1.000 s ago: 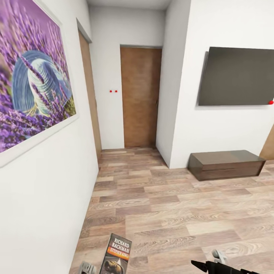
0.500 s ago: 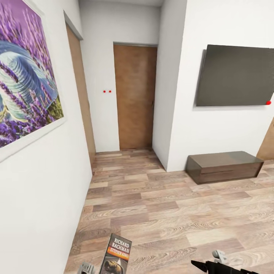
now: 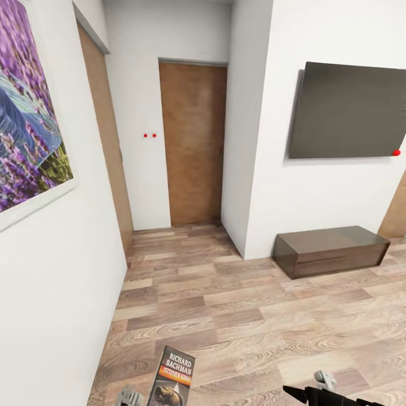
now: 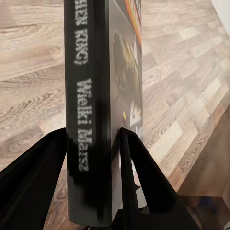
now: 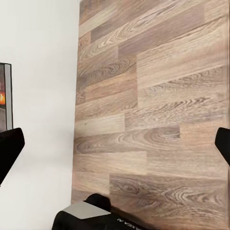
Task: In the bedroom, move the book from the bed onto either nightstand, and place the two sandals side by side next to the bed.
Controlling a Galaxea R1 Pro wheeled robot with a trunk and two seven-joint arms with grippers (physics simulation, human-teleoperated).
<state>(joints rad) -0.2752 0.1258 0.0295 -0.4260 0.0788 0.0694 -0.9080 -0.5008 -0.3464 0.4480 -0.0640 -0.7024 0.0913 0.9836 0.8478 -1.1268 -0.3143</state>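
The book [image 4: 103, 110] stands upright between the left gripper [image 4: 93, 143]'s two black fingers [image 4: 139, 177], which press against its front and back covers; the jaws are clamped on it. Its dark spine faces the left wrist camera, with white lettering that reads "KING" and "Wielki Marsz". In the head view the book [image 3: 173, 378] rises at the bottom edge, its cover showing "RICHARD BACHMAN" in white above an orange band and a dark picture; the band's own lettering is too small to read.

The right gripper [image 5: 115, 143] shows a black fingertip at each side of the right wrist view, wide apart, with bare floor between them; the jaws are open and hold nothing. In the head view its dark body [image 3: 324, 392] sits at the lower right edge.

Beneath and beyond both grippers runs a wood-plank floor [image 3: 237, 316] in mixed light and brown tones. White walls [image 3: 56, 270] close a short hallway ahead, ending in a brown wooden door [image 3: 192, 144]; two small red dots [image 3: 149, 135] mark the wall beside it. On the left wall hangs a framed lavender picture [image 3: 28, 129], with another brown door [image 3: 107, 152] past it. On the right wall is a dark flat screen [image 3: 347, 110] with a red dot at its lower corner, and below it a low dark brown cabinet [image 3: 330, 251] stands on the floor against the wall.
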